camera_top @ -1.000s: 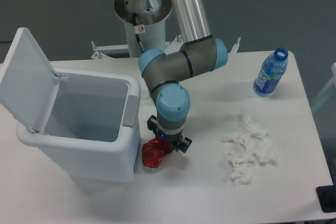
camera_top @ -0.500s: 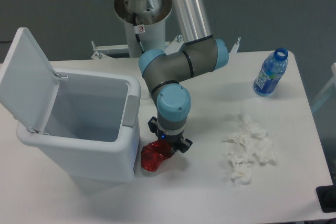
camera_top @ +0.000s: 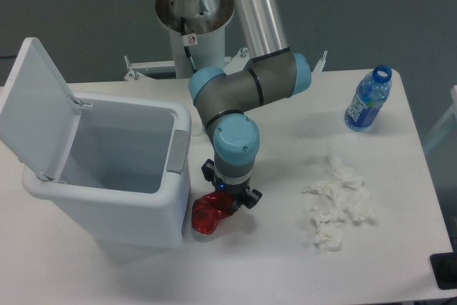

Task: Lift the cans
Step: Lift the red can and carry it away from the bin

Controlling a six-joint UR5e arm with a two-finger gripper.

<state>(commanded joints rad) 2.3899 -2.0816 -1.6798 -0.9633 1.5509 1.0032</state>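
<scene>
A single fixed camera looks down steeply from high in front of the counter (camera_top: 285, 262), facing the arm's base pedestal (camera_top: 193, 16) at the far edge. It sits moderately near: the counter fills most of the frame, its right corner cut off.

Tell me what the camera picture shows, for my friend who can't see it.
A robot arm's gripper is down on a dented red can beside an open white bin. A bottle and tissue wads sit farther off.
</scene>
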